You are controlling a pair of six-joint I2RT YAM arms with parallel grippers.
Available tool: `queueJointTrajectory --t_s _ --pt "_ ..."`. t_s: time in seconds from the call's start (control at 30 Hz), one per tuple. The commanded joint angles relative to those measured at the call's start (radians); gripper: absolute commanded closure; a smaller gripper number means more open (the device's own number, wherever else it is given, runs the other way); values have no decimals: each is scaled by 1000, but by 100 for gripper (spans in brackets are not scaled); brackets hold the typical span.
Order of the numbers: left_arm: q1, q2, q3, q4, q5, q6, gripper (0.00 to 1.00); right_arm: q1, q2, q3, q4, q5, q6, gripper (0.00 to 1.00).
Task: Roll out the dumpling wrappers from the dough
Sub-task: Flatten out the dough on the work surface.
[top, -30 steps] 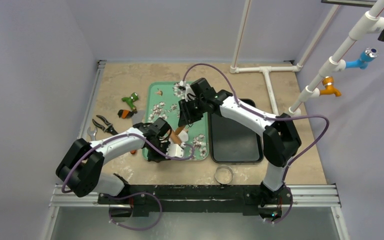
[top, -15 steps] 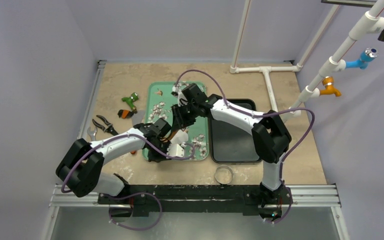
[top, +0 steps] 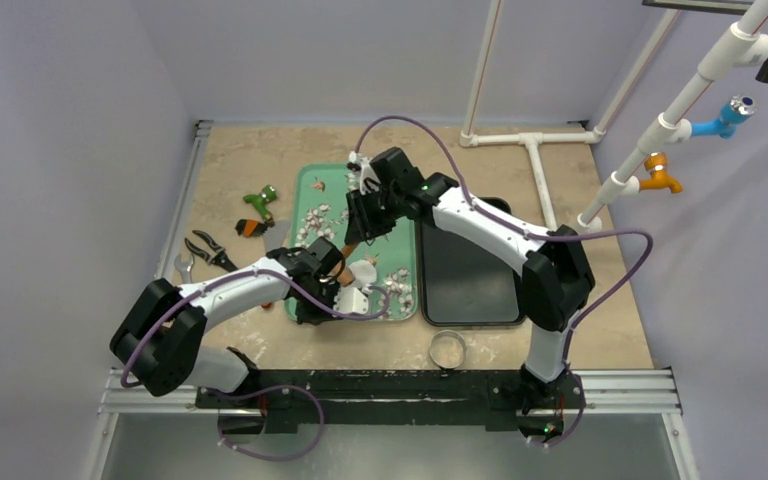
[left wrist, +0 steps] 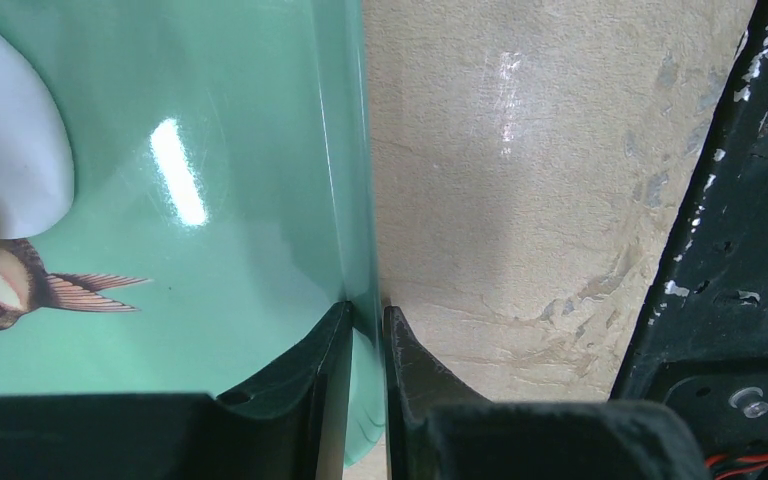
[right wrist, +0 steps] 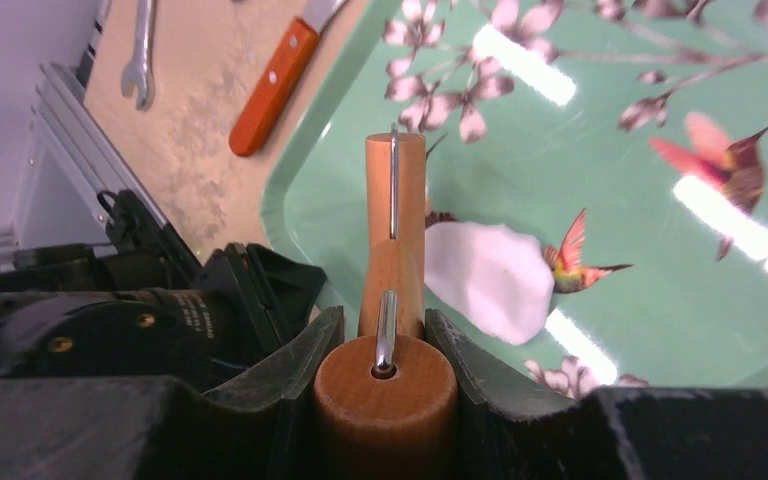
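Observation:
The dough [top: 364, 271] is a flattened white piece on the green flowered tray [top: 310, 185], seen too in the right wrist view [right wrist: 485, 275] and at the left wrist view's edge [left wrist: 5, 150]. My right gripper [top: 360, 222] [right wrist: 385, 330] is shut on the handle of a wooden roller [right wrist: 395, 180], whose drum sits just left of the dough's edge. My left gripper [top: 312, 312] [left wrist: 367, 315] is shut on the tray's near rim [left wrist: 345, 200], one finger inside it and one outside. No separate dumpling wrappers are in view.
A black tray [top: 470, 275] lies right of the green one. A metal ring cutter [top: 447, 348] sits near the front rail. Pliers [top: 205, 250], a wrench [top: 182, 265], a green toy drill [top: 258, 205] and an orange-handled knife [right wrist: 272, 85] lie left. White pipes [top: 535, 150] cross the back right.
My right gripper pushed the roller toward the near side over the dough, then drew it back toward the far side. The left gripper has kept its hold on the rim.

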Motion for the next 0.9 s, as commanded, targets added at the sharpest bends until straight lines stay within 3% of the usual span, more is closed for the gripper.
queueJointTrajectory --t_s 0.0,0.23,0.57,0.87 --pt "-8 41 -31 113 10 2 100 -6 -39 96 -50 60 -42 100" --pt "-8 42 -32 115 9 -1 100 -2 15 65 -148 150 -115 100" --pt "-8 43 -29 113 8 -3 100 -89 20 -6 -195 396 -166 100" --pt "-8 53 -22 102 10 -4 100 -112 -25 30 -248 381 -184 100"
